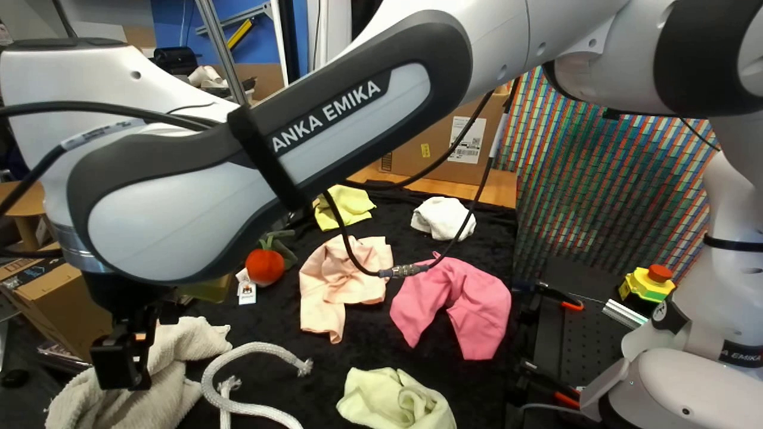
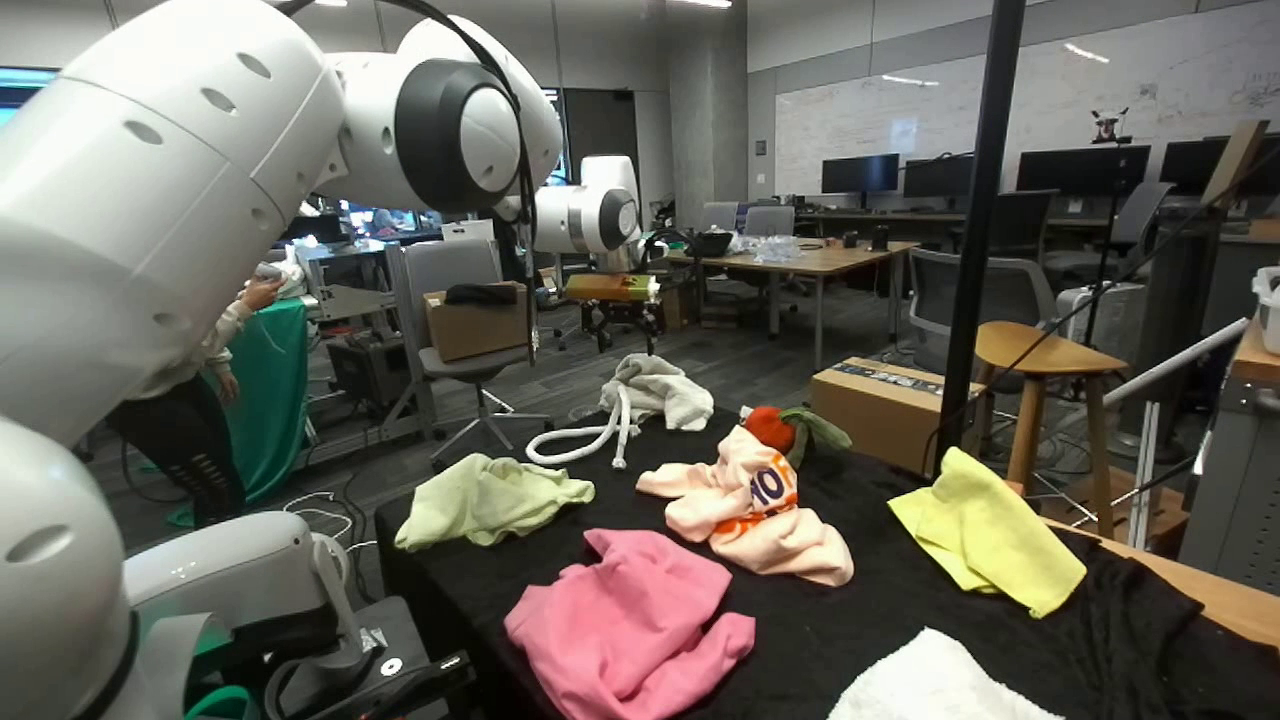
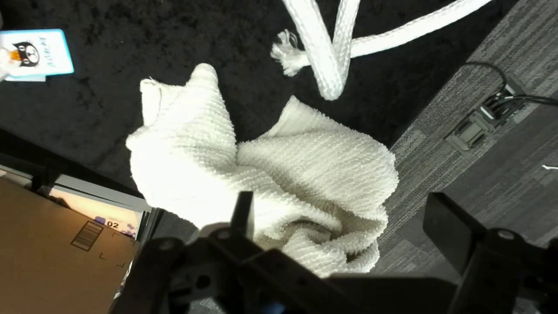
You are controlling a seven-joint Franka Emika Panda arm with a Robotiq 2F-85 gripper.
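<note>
My gripper (image 3: 340,211) is open, with nothing between its fingers. It is pointed down above a crumpled off-white ribbed towel (image 3: 196,148). In the wrist view the left finger overlaps the towel and the right finger is over the grey floor beyond the table's edge. The gripper also shows above the towel (image 2: 680,395) in an exterior view (image 2: 627,345) and, with its fingers in line, in an exterior view (image 1: 122,366). A white braided rope (image 1: 250,408) with frayed ends lies curled beside the towel, and also shows in the wrist view (image 3: 401,37).
On the black-covered table (image 1: 369,351) lie peach (image 1: 351,283), pink (image 1: 453,298), pale green (image 1: 393,396), yellow (image 1: 346,205) and white (image 1: 444,217) cloths. A red plush tomato (image 1: 265,266) with a tag (image 3: 48,54) lies near the towel. A cardboard box (image 2: 880,405) stands beside the table.
</note>
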